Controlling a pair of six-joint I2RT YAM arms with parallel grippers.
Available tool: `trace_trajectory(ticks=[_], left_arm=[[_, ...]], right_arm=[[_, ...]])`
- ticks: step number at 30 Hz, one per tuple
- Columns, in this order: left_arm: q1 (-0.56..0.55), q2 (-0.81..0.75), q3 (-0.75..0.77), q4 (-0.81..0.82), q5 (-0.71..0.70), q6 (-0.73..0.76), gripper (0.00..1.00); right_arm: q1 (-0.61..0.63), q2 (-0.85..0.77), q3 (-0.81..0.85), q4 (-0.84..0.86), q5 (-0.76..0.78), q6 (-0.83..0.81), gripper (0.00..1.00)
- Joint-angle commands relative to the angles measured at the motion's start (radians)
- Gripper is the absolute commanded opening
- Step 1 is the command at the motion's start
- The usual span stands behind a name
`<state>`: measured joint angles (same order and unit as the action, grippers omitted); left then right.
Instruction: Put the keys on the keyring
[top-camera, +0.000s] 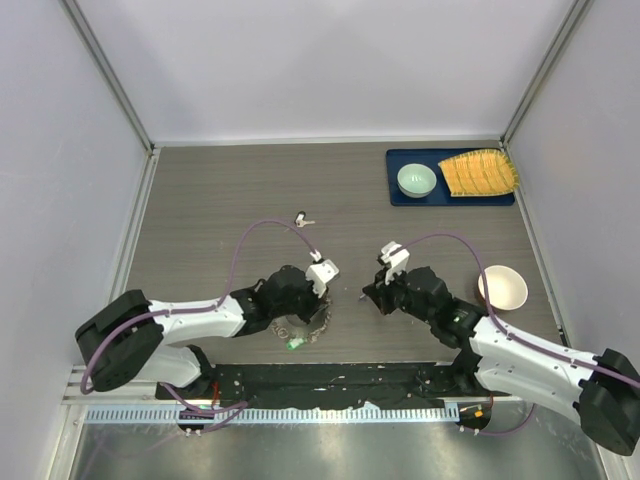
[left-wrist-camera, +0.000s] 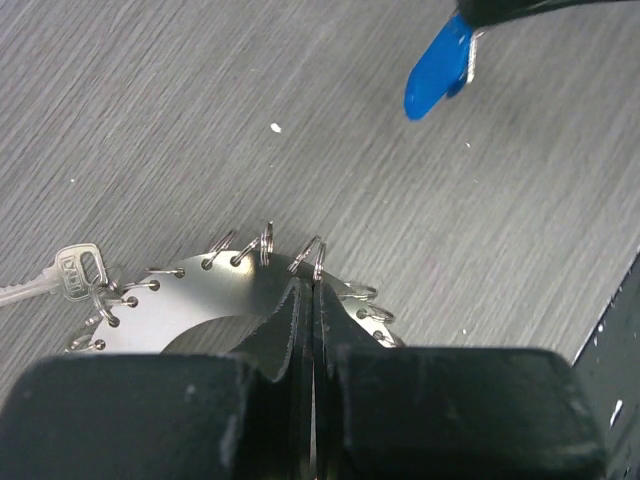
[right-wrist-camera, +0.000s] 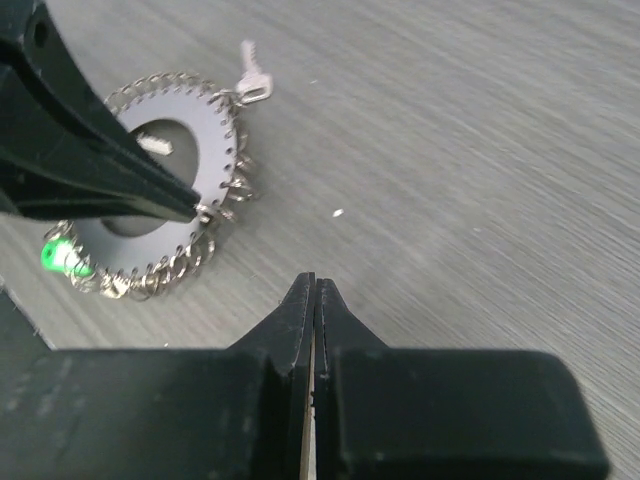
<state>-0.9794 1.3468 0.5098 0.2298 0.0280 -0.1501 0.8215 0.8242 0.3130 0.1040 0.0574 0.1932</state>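
Note:
The keyring (right-wrist-camera: 208, 128) is a flat grey metal disc with a hole, its rim strung with small split rings, and it lies near the table's front edge (top-camera: 308, 330). My left gripper (left-wrist-camera: 314, 278) is shut on its rim, pinching a small ring. A green-headed key (right-wrist-camera: 55, 255) and a plain silver key (left-wrist-camera: 72, 274) hang from the rim. My right gripper (right-wrist-camera: 315, 284) is shut on the blue key, whose blue head (left-wrist-camera: 438, 72) hangs from its tip just right of the keyring; in the right wrist view only a thin metal sliver shows between the jaws.
A loose dark-headed key (top-camera: 302, 220) lies on the table behind the arms. A white bowl (top-camera: 502, 287) stands at the right. At the back right a blue tray (top-camera: 400, 195) carries a pale green bowl (top-camera: 416, 180) and a yellow ribbed object (top-camera: 480, 172).

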Motion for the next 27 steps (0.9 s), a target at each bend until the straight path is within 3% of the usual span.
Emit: trace_trajectory(ticks=[1, 8, 15, 27], left_arm=[[0.004, -0.081, -0.040, 0.091, 0.087, 0.116, 0.00], [0.004, -0.152, -0.099, 0.157, 0.199, 0.196, 0.00], [0.002, -0.199, -0.136, 0.213, 0.268, 0.236, 0.00], [0.002, -0.181, -0.175, 0.310, 0.349, 0.293, 0.00]], right_arm=[[0.001, 0.026, 0.047, 0.079, -0.239, -0.109, 0.01], [0.005, 0.050, 0.029, 0.151, -0.448, -0.237, 0.01], [0.010, 0.110, 0.024, 0.217, -0.551, -0.319, 0.01], [0.024, 0.135, 0.026, 0.232, -0.561, -0.376, 0.01]])
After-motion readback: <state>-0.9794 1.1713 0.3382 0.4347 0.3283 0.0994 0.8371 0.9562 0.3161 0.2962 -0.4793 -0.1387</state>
